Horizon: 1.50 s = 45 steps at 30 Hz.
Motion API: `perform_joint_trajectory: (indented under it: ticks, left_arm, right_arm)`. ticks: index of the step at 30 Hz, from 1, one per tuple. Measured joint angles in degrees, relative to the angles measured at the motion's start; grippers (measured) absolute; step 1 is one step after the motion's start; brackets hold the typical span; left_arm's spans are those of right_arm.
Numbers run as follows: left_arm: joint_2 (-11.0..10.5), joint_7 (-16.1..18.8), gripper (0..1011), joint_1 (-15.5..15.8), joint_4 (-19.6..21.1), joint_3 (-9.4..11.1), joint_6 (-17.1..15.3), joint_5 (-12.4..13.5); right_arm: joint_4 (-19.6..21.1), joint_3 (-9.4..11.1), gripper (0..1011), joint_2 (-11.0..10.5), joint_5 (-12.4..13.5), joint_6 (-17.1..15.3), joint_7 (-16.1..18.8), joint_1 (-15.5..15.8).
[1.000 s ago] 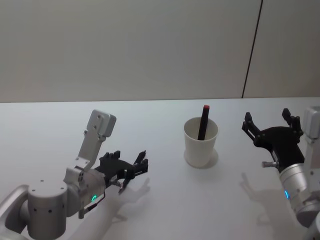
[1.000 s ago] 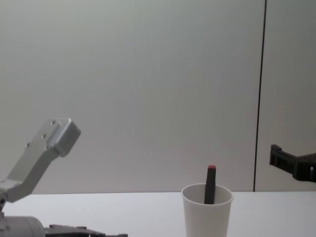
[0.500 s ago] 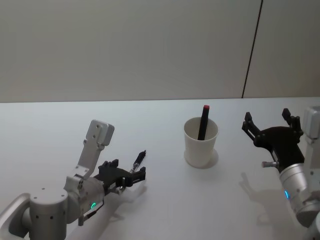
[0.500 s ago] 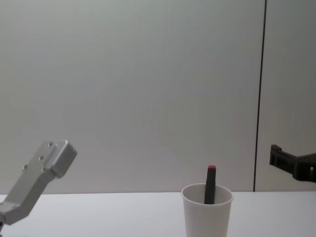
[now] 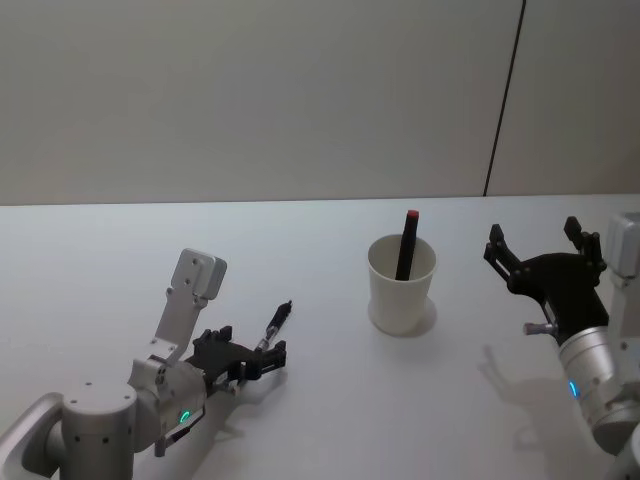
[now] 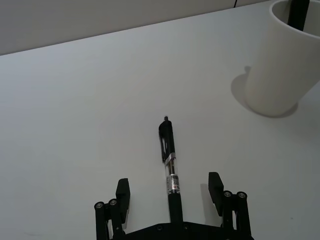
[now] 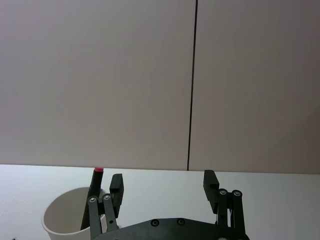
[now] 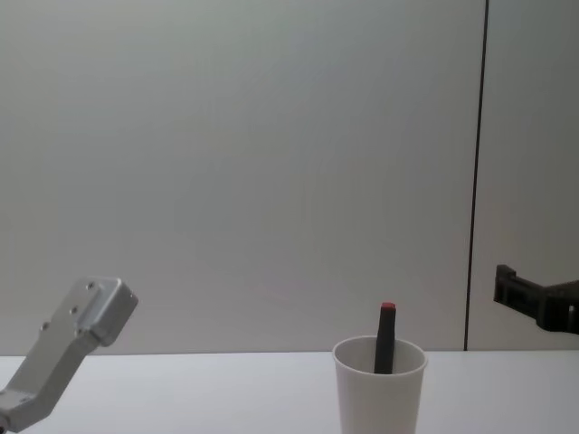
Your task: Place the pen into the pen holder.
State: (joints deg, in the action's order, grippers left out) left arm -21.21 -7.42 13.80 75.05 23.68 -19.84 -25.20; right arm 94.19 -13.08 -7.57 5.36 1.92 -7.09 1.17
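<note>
Across the white counter [image 5: 120, 250], the pen holder [image 5: 402, 290], a plain paper cup, stands upright with a dark red-capped pen [image 5: 407, 245] already leaning inside it. At the cup's 3 o'clock the right claw [image 5: 533, 240] hangs spread and empty. At the cup's 8 o'clock the left claw [image 6: 169, 184] sits low over the counter. Its fingers [image 6: 122, 190] are spread, one on either side of the pen [image 6: 170, 160], and do not touch it.

That pen lies flat, with its black clip end pointing away from the claw and the other black end nearest the fingers. It looks light, rigid and smooth, so it could roll or swivel if pinched off-centre. The barrel just behind the clip, near mid-length, seems the best place to close on. The paper cup is light too and may tip if knocked.
</note>
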Motion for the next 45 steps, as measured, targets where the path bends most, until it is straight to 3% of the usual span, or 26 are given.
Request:
perform_joint_trajectory:
  ticks: [8,12,24,45]
  left_arm:
    - [0.25,0.03,1000,0.32,-0.83,0.02,-0.10,0.91]
    - [0.41,0.03,941,0.52,-1.25,0.04,-0.47,1.44]
    - [1.03,-0.01,579,1.29,-2.47,0.20,-1.53,3.14]
    - [1.56,0.66,437,1.21,-2.31,0.71,-1.62,5.55]
  right_arm:
    - [0.00,0.00,1001,0.00,0.00,0.00,0.00,0.00]
    - [0.00,0.00,1001,0.00,0.00,0.00,0.00,0.00]
    - [0.00,0.00,1002,0.00,0.00,0.00,0.00,0.00]
    - [0.00,0.00,1001,0.00,0.00,0.00,0.00,0.00]
